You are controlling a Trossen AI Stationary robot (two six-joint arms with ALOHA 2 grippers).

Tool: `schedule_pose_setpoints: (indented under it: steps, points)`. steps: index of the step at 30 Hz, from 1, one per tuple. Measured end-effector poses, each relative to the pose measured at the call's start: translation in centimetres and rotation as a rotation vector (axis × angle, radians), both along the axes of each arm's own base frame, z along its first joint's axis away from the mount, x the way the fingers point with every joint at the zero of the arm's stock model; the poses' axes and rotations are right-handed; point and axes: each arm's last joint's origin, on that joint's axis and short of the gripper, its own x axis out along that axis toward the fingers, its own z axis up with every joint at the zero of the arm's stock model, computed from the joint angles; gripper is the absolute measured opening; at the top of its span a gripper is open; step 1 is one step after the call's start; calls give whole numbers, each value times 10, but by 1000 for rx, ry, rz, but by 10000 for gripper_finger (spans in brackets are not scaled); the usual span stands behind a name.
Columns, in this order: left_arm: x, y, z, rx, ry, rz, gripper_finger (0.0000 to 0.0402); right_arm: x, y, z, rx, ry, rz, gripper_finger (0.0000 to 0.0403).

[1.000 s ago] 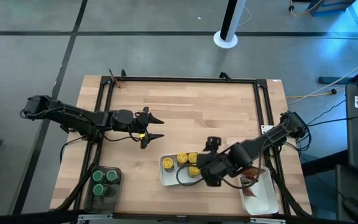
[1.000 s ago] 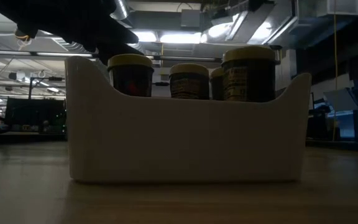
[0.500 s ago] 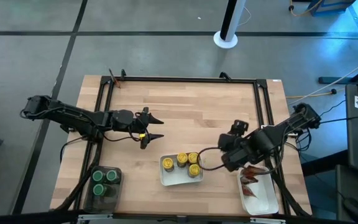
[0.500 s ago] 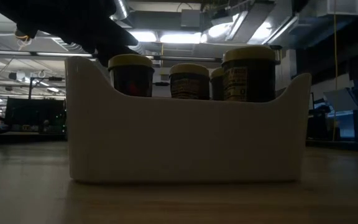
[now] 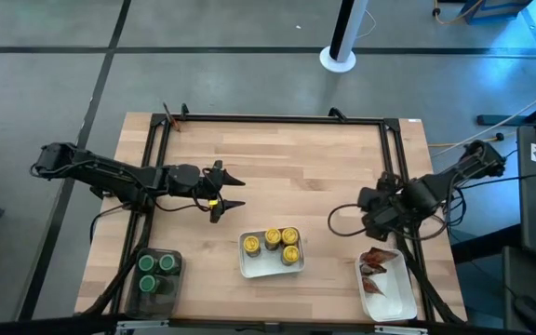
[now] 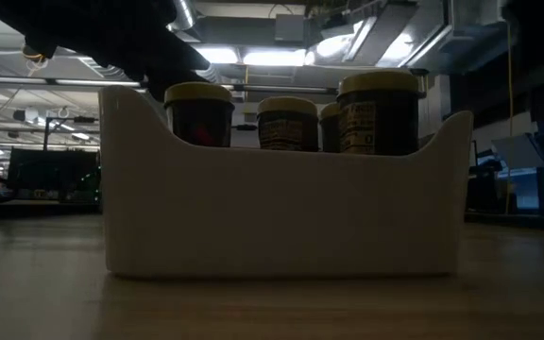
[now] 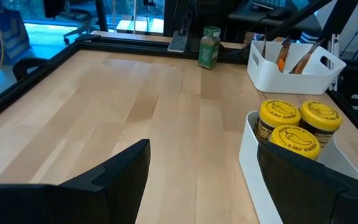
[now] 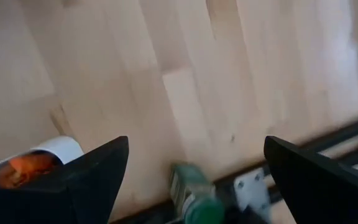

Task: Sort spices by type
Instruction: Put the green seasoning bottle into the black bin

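Note:
Four yellow-capped jars (image 5: 283, 244) stand in a white tray (image 5: 249, 263) near the table's near edge; they also show in the left wrist view (image 7: 294, 127) and the low view (image 6: 291, 118). Green-capped jars (image 5: 155, 273) sit in a dark bin (image 5: 177, 288) at the near left. Red-orange packets (image 5: 376, 259) lie in a second white tray (image 5: 394, 300) at the near right. One green-capped jar (image 8: 194, 193) stands upright on the wood by the right frame rail. My right gripper (image 5: 372, 207) hovers open near it. My left gripper (image 5: 231, 191) waits open at mid-left.
A black metal frame (image 5: 277, 118) runs around the tabletop. Bare wood (image 5: 296, 167) spreads across the far half, between the two arms. Cables (image 5: 342, 219) loop from the right arm over the table. The white tray's wall (image 6: 281, 208) fills the low view.
My right gripper has drawn back from over the tray of yellow-capped jars, moving toward the table's right edge and somewhat toward the far side. The jars and trays have stayed in place. My left arm has kept still.

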Motion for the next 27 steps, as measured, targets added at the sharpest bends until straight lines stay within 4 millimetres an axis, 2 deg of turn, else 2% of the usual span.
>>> schedule_pose_setpoints:
  steps: [4,8,19,27]
  points:
    - [0,0,0,0,-1,0,280,-18,-9,-16,65,52,-105,372]
    - [0,0,0,1,-1,0,280,-28,-15,-32,139,153,-134,372]
    - [0,0,0,0,-2,0,280,-33,-28,-67,223,366,-143,372]
    - [0,0,0,4,-3,-1,280,-34,-26,-74,257,409,-180,372]
